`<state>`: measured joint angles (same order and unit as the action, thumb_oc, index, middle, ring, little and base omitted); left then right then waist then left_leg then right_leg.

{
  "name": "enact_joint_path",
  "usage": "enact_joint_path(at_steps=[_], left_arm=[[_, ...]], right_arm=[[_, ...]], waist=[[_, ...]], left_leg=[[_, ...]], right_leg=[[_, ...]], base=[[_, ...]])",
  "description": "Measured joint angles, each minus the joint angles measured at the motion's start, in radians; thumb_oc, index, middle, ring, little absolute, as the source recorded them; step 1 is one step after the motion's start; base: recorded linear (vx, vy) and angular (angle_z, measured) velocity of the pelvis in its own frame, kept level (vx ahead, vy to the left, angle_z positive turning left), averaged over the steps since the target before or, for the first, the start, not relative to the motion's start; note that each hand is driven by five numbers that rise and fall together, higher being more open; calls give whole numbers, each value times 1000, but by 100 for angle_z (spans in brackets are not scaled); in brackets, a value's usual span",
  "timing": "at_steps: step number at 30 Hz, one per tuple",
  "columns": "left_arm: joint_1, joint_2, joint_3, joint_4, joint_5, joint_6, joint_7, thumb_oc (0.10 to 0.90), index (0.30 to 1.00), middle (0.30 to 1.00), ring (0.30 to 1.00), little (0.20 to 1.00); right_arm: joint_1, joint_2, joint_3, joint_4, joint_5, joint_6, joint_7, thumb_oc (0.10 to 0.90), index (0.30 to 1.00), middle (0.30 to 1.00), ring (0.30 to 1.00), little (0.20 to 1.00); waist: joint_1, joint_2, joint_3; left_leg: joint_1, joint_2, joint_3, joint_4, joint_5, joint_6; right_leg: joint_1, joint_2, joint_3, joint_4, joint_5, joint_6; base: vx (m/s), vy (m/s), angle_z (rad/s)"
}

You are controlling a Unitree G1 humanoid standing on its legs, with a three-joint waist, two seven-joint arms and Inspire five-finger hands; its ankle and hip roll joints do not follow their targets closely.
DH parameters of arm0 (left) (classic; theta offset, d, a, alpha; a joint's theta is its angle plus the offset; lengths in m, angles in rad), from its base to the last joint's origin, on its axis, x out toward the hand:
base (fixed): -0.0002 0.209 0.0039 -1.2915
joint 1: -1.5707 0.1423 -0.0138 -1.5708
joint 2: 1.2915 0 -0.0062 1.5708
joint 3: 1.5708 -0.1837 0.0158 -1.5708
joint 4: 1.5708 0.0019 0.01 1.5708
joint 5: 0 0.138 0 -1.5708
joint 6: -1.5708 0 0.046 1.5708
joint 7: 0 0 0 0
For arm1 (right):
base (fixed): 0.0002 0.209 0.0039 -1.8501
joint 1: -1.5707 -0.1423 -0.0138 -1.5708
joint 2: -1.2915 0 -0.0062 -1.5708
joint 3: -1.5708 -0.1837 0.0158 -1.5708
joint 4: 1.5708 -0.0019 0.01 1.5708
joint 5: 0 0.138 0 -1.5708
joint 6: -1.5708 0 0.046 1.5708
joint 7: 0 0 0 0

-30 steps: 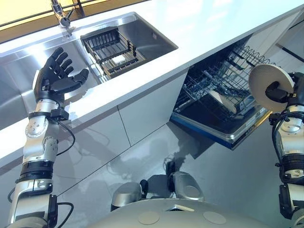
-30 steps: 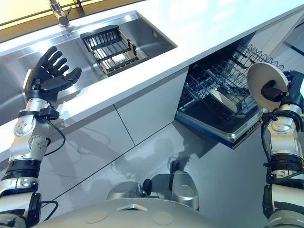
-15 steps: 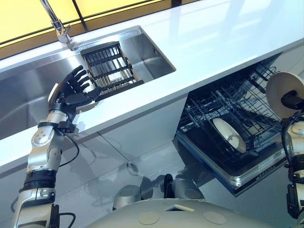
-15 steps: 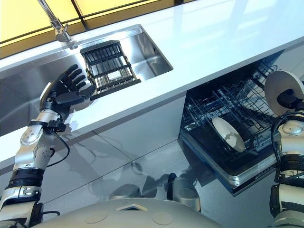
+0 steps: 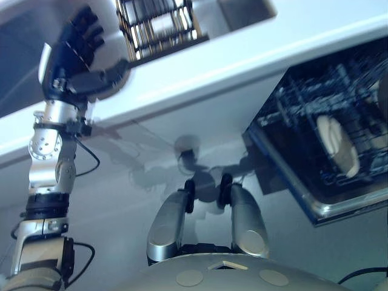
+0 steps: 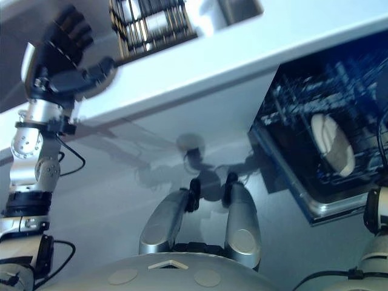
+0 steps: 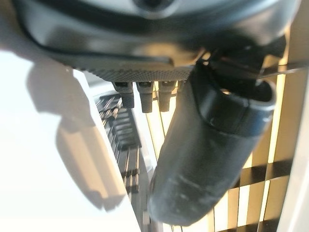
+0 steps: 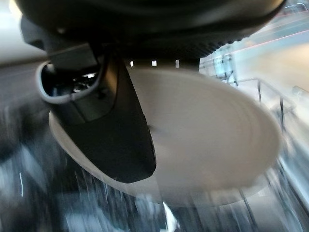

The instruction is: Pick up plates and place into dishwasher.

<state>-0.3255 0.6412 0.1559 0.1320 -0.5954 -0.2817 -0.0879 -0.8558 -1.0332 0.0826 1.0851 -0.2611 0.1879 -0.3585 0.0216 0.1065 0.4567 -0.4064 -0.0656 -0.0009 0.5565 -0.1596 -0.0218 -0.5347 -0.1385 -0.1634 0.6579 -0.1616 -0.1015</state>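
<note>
Your right hand (image 8: 104,123) pinches a plate (image 8: 203,140) with its thumb. Lower it slowly into the dishwasher rack (image 5: 339,121), in a free slot beside the plate standing there (image 5: 332,140). Your left hand (image 5: 76,57) is open and holds nothing, up by the surface's front edge (image 5: 200,79).

This is a kitchen, most likely in a home. A long white countertop (image 5: 254,57) holds a sunken steel sink (image 6: 239,9) with a dark slatted drying rack (image 5: 159,27) set in it, above plain pale cabinet fronts (image 5: 182,121). Beside these, an open dishwasher (image 6: 315,206) has its wire rack (image 5: 327,109) pulled out, with a pale plate (image 6: 332,145) standing on edge in it.
</note>
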Motion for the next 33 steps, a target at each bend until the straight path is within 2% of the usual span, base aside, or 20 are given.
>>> enact_joint_path(at_steps=[2,4,7,12,15,17,22,24,29,33], left_arm=[[-6,6,14,0,-13,-13,22,800,900,900,900,900],[-10,8,35,1,-14,-24,28,800,900,900,900,900],[-22,14,57,4,-14,-25,28,800,900,900,900,900],[-31,16,56,5,-22,-21,-19,800,900,900,900,900],[-9,15,56,9,-34,-22,-52,800,900,900,900,900],[22,10,57,8,-36,-27,-75,800,900,900,900,900],[76,-43,55,21,-43,-24,-136,800,900,900,900,900],[81,-51,55,19,-42,1,-147,800,900,900,900,900],[103,-52,53,44,-33,74,-143,800,900,900,900,900],[121,-51,51,105,-30,111,-133,800,900,900,900,900]], right_arm=[[-83,-11,49,49,20,2,11,800,900,900,900,900],[-93,-4,73,51,57,4,13,800,900,900,900,900],[-70,66,92,34,91,-4,-42,800,900,900,900,900],[43,77,76,-68,160,-12,-128,800,900,900,900,900],[152,107,26,-187,164,5,-182,800,900,900,900,900],[210,119,-17,-265,162,11,-202,800,900,900,900,900],[221,105,-136,-297,131,4,-271,800,900,900,900,900],[225,88,-191,-310,116,-8,-267,800,900,900,900,900],[277,69,-305,-311,114,-28,-222,800,900,900,900,900],[360,77,-319,-295,119,-56,-180,800,900,900,900,900]], waist=[[1,-1,1],[3,0,1],[6,3,3],[23,3,9],[20,3,44],[25,2,47],[32,-2,43],[34,-8,39],[38,-66,-40],[42,-116,-102]], left_leg=[[-38,-9,-8,27,-1,-1],[-74,-7,-29,62,-8,-2],[-113,-4,-58,122,-29,-8],[-105,9,-76,138,-39,-19],[-22,24,-89,114,-50,-10],[34,31,-87,63,-48,-9],[192,30,-80,-91,-14,7],[239,29,-71,-125,-2,5],[354,21,-30,-238,21,27],[476,9,-1,-337,34,57]], right_leg=[[-44,6,21,30,-1,1],[-71,15,14,47,-4,-3],[-97,30,10,79,-11,-15],[-72,48,-1,66,-8,-10],[23,64,-17,12,-5,-5],[76,80,-9,-45,13,18],[230,101,8,-202,68,17],[270,101,15,-227,73,19],[371,114,58,-348,129,43],[481,118,78,-467,187,79]], base=[[-116,-21,-13],[-112,-55,-4],[-46,-96,-5],[1,20,0],[16,151,-5],[-20,211,-21],[-41,282,-12],[-51,250,-11],[-34,265,-21],[-110,247,-40]])
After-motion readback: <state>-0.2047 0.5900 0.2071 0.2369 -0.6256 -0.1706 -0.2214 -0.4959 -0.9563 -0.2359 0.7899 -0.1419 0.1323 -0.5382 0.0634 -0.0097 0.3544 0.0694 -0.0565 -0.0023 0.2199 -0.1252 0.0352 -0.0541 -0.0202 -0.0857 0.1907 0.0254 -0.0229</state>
